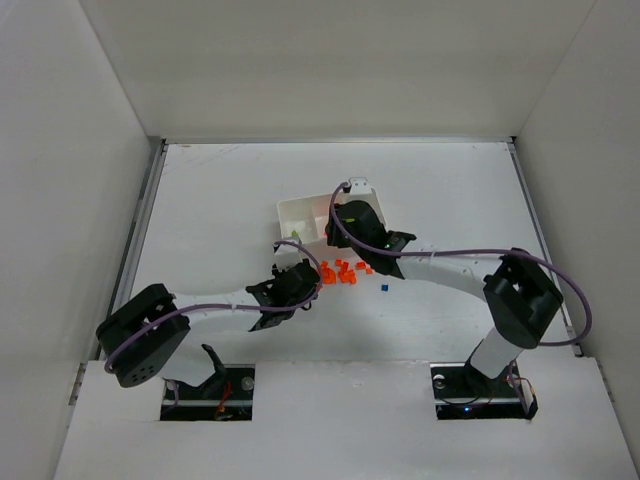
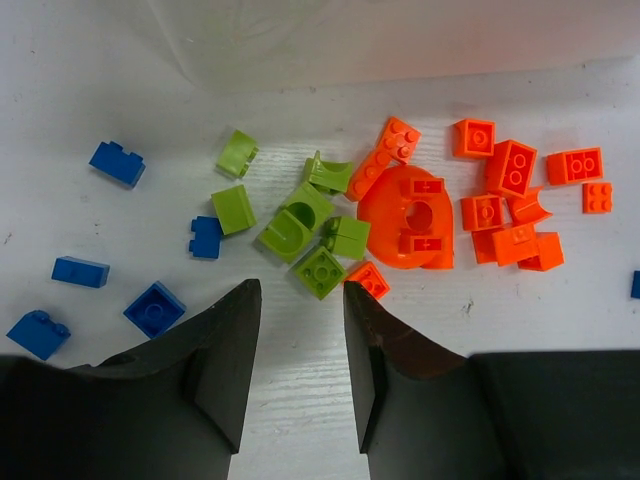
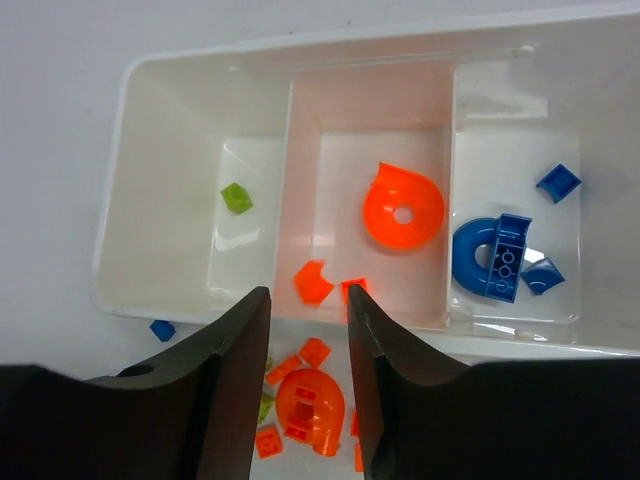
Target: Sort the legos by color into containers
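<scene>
Bright, even light; soft shadows, sharp focus.

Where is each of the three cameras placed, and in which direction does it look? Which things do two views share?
Top external: above and behind the arms, looking down on the table; both arms and bases show.
Left wrist: behind the left gripper, looking down at loose legos; its two fingers show.
Right wrist: behind the right gripper, looking down into the tray; its two fingers show.
Shared: both wrist views show the round orange piece on the table.
</scene>
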